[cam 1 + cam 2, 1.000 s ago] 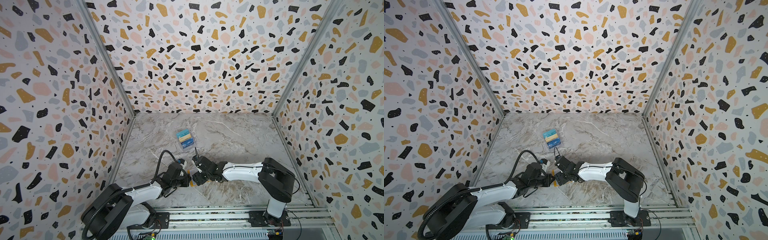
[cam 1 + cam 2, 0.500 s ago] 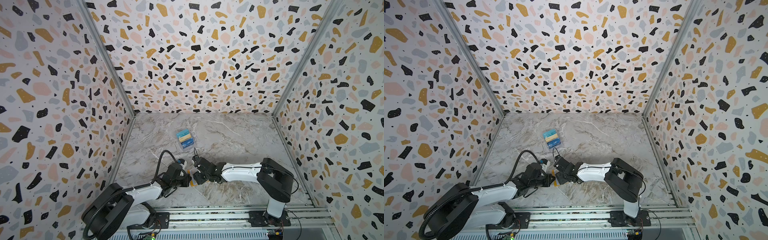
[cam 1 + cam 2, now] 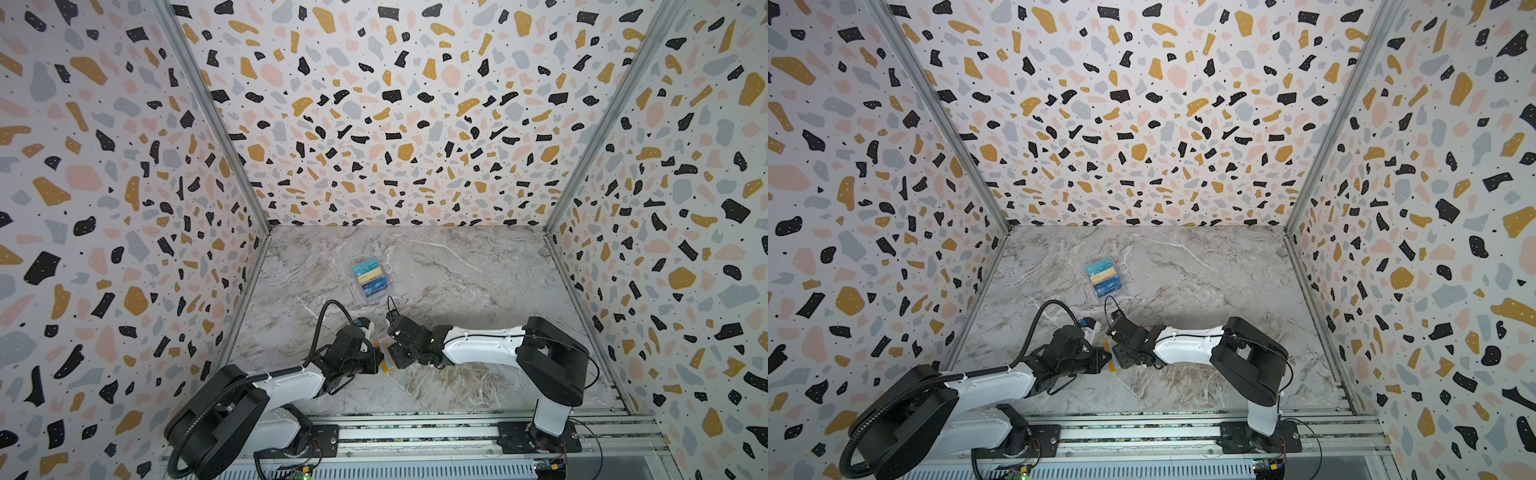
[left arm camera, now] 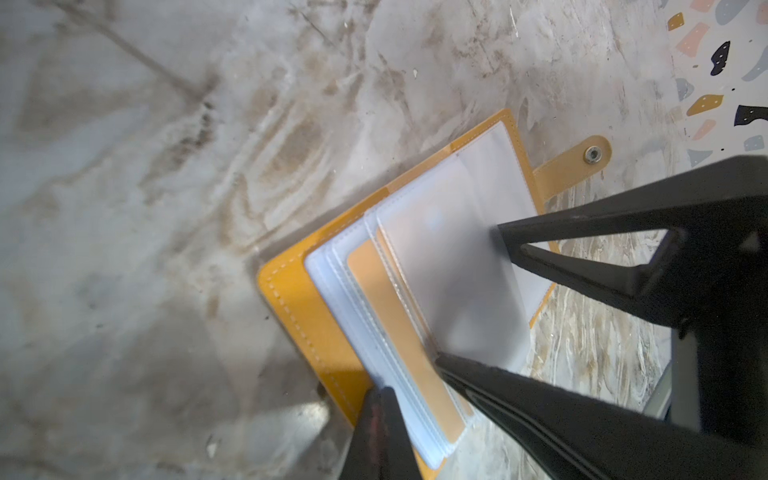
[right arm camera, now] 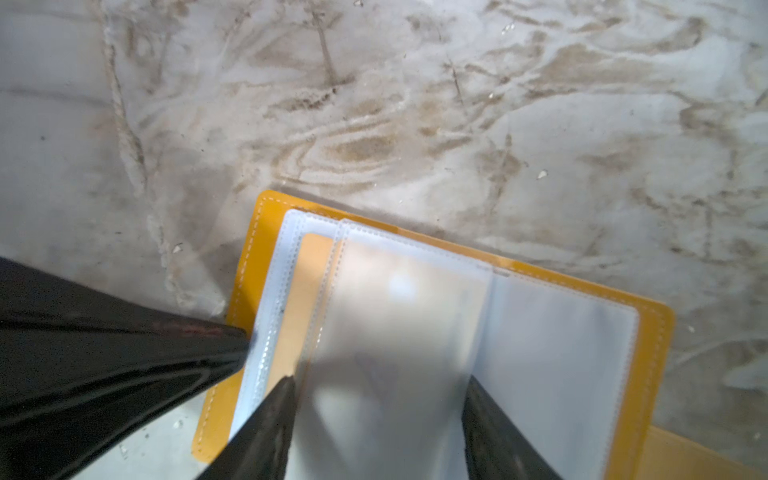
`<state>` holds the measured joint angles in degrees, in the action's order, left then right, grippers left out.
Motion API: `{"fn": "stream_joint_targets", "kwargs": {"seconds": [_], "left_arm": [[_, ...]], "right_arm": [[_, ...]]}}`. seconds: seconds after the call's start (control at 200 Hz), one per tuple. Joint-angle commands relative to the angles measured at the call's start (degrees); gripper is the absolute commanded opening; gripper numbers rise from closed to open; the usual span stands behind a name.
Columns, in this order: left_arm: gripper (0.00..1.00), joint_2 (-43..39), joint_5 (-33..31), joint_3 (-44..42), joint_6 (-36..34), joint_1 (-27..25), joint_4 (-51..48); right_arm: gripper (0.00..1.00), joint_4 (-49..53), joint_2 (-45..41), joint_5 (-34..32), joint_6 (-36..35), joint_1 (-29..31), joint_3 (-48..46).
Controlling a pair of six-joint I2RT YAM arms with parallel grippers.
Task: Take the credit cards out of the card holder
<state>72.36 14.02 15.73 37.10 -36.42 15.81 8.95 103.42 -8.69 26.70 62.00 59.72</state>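
Observation:
The mustard-yellow card holder (image 3: 388, 365) (image 3: 1113, 365) lies open on the marble floor between both grippers. In the left wrist view its cover (image 4: 307, 316) shows, with clear sleeves fanned out and its snap tab (image 4: 577, 162) lying flat. One gold credit card (image 4: 399, 332) (image 5: 307, 291) sits inside a sleeve. My left gripper (image 4: 380, 392) (image 3: 379, 358) is shut, its tip pressing on the holder's edge. My right gripper (image 5: 380, 386) (image 3: 394, 355) is open, its fingers on either side of a raised, frosted sleeve page (image 5: 399, 324). No teal card shows in the holder.
A clear tiered plastic box (image 3: 371, 277) (image 3: 1105, 276) holding teal, beige and blue cards stands further back on the floor. Terrazzo-patterned walls close in the left, right and back sides. A metal rail (image 3: 415, 432) carrying both arm bases runs along the front.
The right gripper's jaws have narrowed around the sleeve page and it has edged slightly left over the holder. The left gripper stays shut in place.

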Motion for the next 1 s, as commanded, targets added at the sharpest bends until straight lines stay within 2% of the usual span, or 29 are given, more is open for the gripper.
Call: {"fn": "stream_joint_targets", "kwargs": {"seconds": [0.0, 0.541, 0.996], "left_arm": [[0.00, 0.80, -1.13, -1.84, -0.64, -0.14, -2.89], [0.00, 0.90, -1.15, -1.93, -0.71, -0.17, -2.89], [0.00, 0.49, -1.29, -1.84, -1.22, -0.14, -2.94]], "right_arm": [[0.61, 2.97, -2.94, -2.86, 0.45, -0.28, -0.75], [0.52, 4.02, -7.00, -4.85, 1.55, -2.12, -3.16], [0.51, 6.35, -11.33, -6.62, 1.90, -5.11, -5.69]]}}
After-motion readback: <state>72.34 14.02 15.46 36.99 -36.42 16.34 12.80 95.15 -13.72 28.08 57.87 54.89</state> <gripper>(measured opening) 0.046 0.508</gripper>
